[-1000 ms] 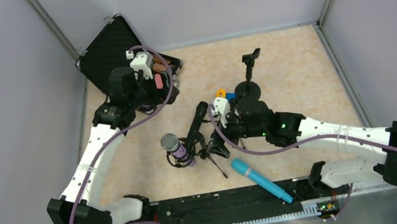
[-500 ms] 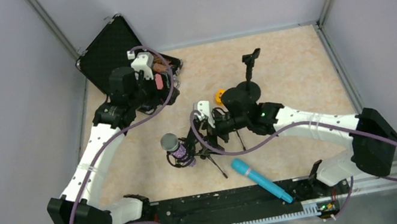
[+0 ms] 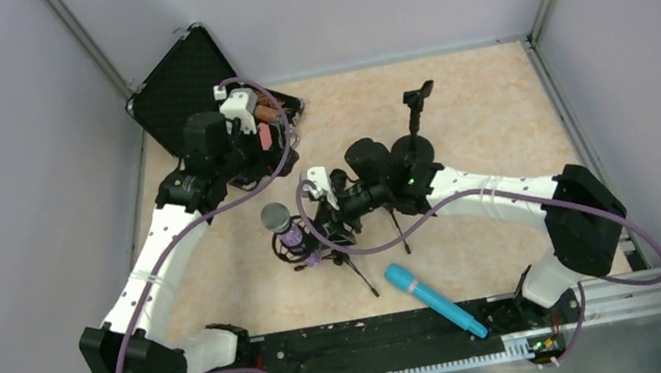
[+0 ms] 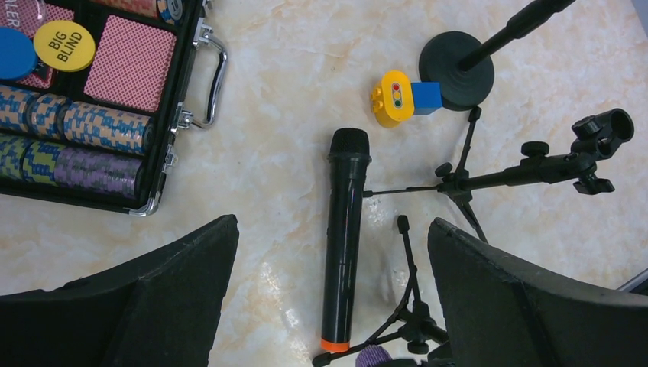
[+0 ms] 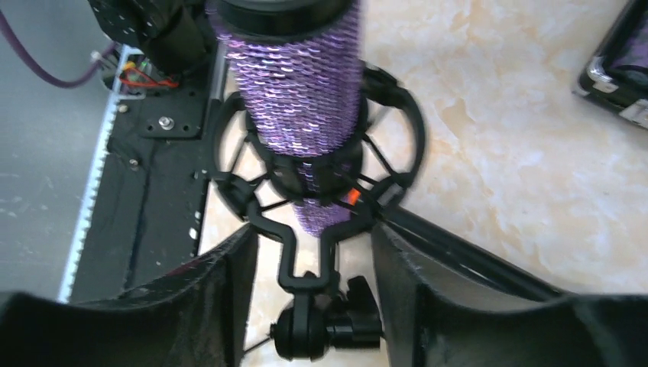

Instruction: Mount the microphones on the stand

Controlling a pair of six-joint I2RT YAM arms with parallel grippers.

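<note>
Black microphone (image 4: pixel 345 245) flat on the table (image 4: pixel 283 92) beside a tripod stand (image 4: pixel 458 182)

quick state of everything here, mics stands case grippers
purple microphone, upright in the shock mount
black microphone, lying flat, unmounted
light-blue microphone, lying flat, unmounted
round-base stand, upright, clip empty
case, open
left gripper, open, empty
right gripper, open, jaws either side of the shock mount's stem

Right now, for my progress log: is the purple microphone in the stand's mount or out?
In. The purple microphone passes through the stand's ring mount, whose webbing wraps its body; it stands roughly upright.
</note>
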